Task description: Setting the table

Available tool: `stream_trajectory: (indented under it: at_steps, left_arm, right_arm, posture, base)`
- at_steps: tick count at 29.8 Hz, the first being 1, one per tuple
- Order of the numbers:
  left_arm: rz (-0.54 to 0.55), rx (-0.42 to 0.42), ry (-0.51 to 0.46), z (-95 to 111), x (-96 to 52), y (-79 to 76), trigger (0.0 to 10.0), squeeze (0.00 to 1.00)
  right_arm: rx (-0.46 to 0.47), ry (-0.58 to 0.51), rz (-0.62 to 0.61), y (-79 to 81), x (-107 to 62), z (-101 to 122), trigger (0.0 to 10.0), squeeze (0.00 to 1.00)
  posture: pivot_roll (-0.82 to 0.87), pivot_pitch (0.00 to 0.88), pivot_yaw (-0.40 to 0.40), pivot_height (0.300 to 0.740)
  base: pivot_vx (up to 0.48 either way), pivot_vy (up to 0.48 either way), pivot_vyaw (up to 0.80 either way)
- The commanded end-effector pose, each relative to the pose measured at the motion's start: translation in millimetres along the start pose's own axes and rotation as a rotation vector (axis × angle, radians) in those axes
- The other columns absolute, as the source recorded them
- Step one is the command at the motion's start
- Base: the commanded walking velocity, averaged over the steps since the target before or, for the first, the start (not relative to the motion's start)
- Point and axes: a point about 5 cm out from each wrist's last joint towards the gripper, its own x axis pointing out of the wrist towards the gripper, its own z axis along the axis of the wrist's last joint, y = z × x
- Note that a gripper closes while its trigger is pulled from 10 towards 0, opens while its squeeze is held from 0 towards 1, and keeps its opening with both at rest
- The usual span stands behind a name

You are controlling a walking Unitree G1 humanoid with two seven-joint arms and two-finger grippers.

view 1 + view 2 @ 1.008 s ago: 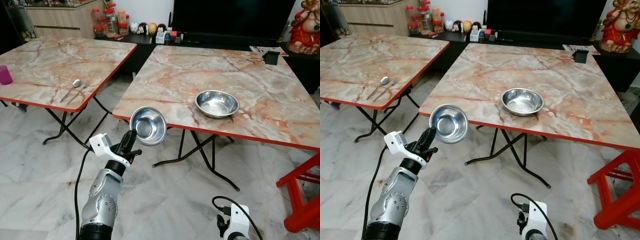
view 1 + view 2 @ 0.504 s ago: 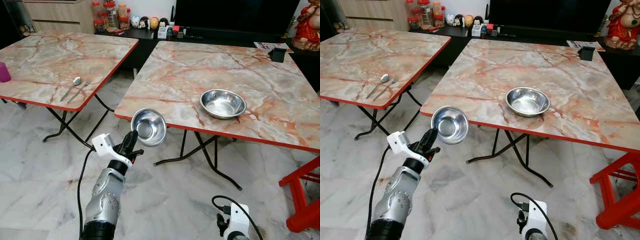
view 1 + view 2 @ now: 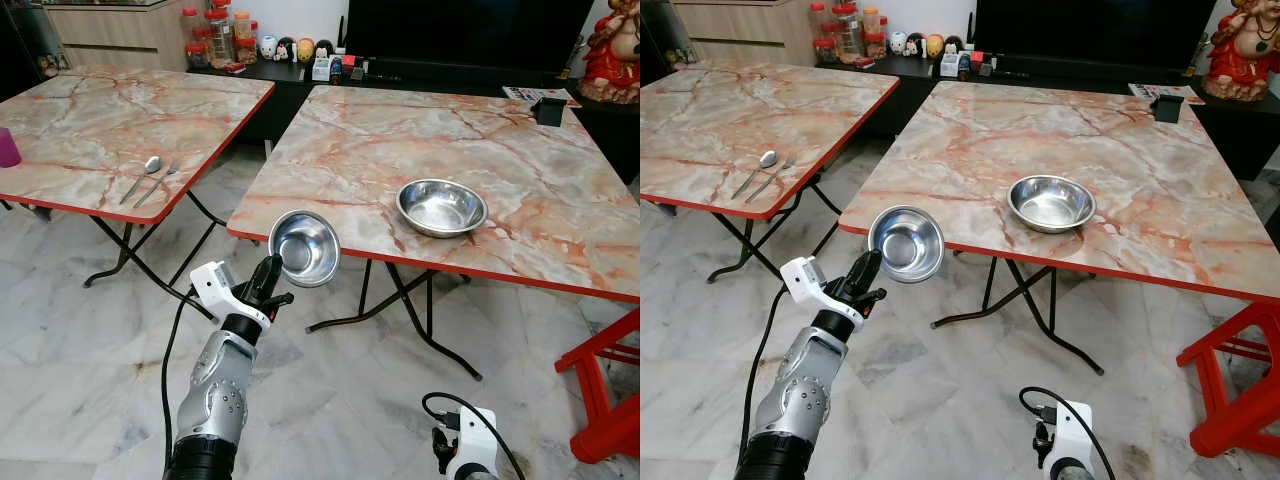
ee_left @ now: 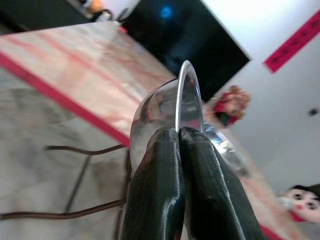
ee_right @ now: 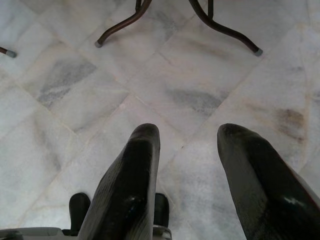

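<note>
Closer to the table (image 3: 330,160) now — left fingers (image 4: 156,185) pinching bowl (image 3: 304,247) rim, right fingers (image 5: 135,175) spread, empty.

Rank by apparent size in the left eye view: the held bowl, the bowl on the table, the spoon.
1. bowl on the table
2. held bowl, pinched by the left gripper; nearer the camera, so true sizes are unsure
3. spoon

My fingers (image 4: 200,190) are black, my arm (image 3: 215,400) silver. Both bowls, held (image 3: 304,248) and resting (image 3: 441,207), are shiny steel. The tables (image 3: 520,150) show pink-veined marble with red edging; the floor (image 3: 80,370) is grey-white marble.
</note>
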Motion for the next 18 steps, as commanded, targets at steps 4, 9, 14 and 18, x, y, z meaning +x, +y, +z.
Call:
stream_trajectory:
  at_steps: [4, 9, 14, 18]
  left_arm:
    - [0.097, -0.004, -0.005, -6.1, -19.2, 15.6, 10.0, 0.00]
    - [0.130, 0.007, -0.038, 5.2, -19.0, 26.6, 10.0, 0.00]
    - [0.115, 0.002, -0.049, 7.4, -14.7, 22.4, 10.0, 0.00]
    - [0.079, -0.020, -0.040, 0.0, -11.0, 11.0, 10.0, 0.00]
  right_arm:
    - [0.000, -0.002, -0.004, -2.0, 0.0, 0.8, 10.0, 0.00]
    - [-0.001, -0.004, -0.004, -1.6, 0.4, 1.8, 10.0, 0.00]
    - [-0.003, -0.003, -0.001, 0.1, 0.8, 2.3, 10.0, 0.00]
    - [0.002, -0.007, 0.000, 0.9, 1.6, 4.4, 10.0, 0.00]
  posture:
    - [0.04, 0.000, -0.028, 0.740]
    - [0.04, 0.000, -0.035, 0.740]
    - [0.04, 0.000, -0.037, 0.740]
    - [0.04, 0.000, -0.039, 0.740]
  base:
    - [0.000, 0.000, 0.00]
    - [0.000, 0.000, 0.00]
    - [0.000, 0.000, 0.00]
    - [0.000, 0.000, 0.00]
